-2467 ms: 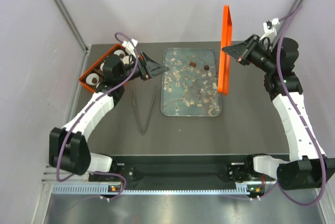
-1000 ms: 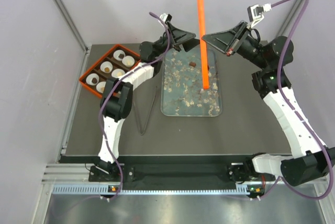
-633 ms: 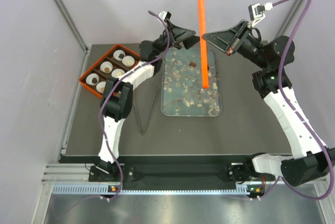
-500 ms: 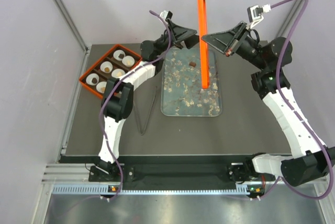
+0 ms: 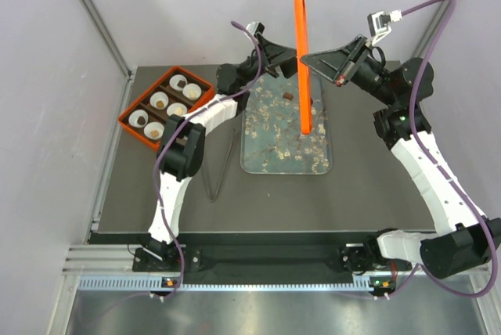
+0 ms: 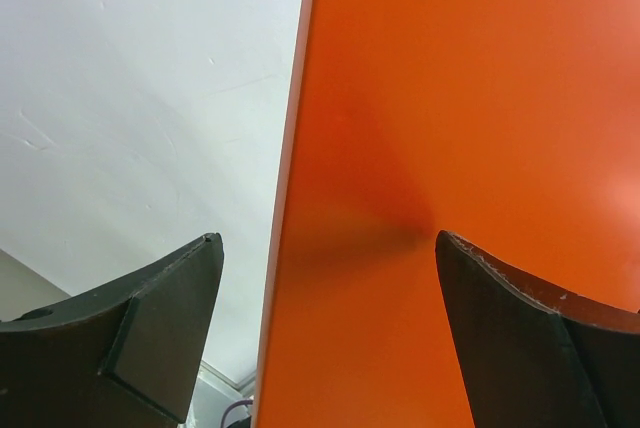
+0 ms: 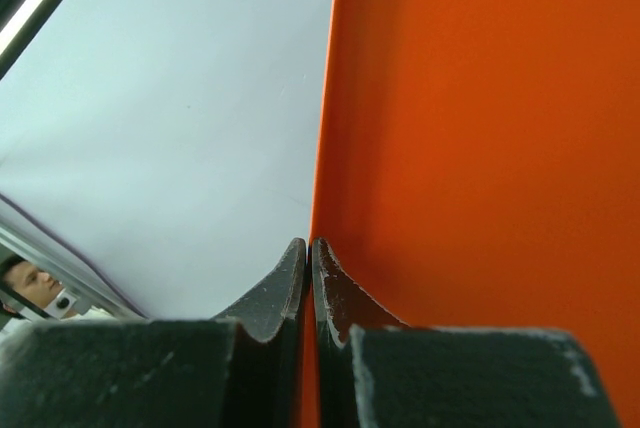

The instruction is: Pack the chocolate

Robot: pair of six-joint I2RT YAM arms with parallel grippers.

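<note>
The chocolate is split between two places. Two dark pieces lie loose on the far part of the glassy blossom-print tray (image 5: 266, 164) at the middle of the counter (image 5: 360, 186). In the orange box (image 5: 127, 120) at the far left, a couple of the white paper cups (image 5: 178, 81) seem to hold a brown piece each, though these are too small to be sure of. A pair of tongs (image 5: 219, 167) lies on the counter between box and tray. Above the tray stands the orange lid (image 5: 301, 53), upright and edge-on to the overhead camera. The right fingers (image 7: 335, 293) are clenched on the lid's thin edge, with only a sliver of orange between them. The left fingers (image 6: 150, 318) are spread wide, one to each side of the lid's other edge, and not pressing it. I judge this to be a hand-over in mid-air, and the risk lies there. The grip is a narrow pinch on the rim of a tall panel, so the lid could swing or slip. If the right fingers release before the left have clamped, the lid drops onto the glass and the sweets below. A skewed closing could also twist it out of both holds. Fitting the lid now would leave the tray's sweets unpacked.
</note>
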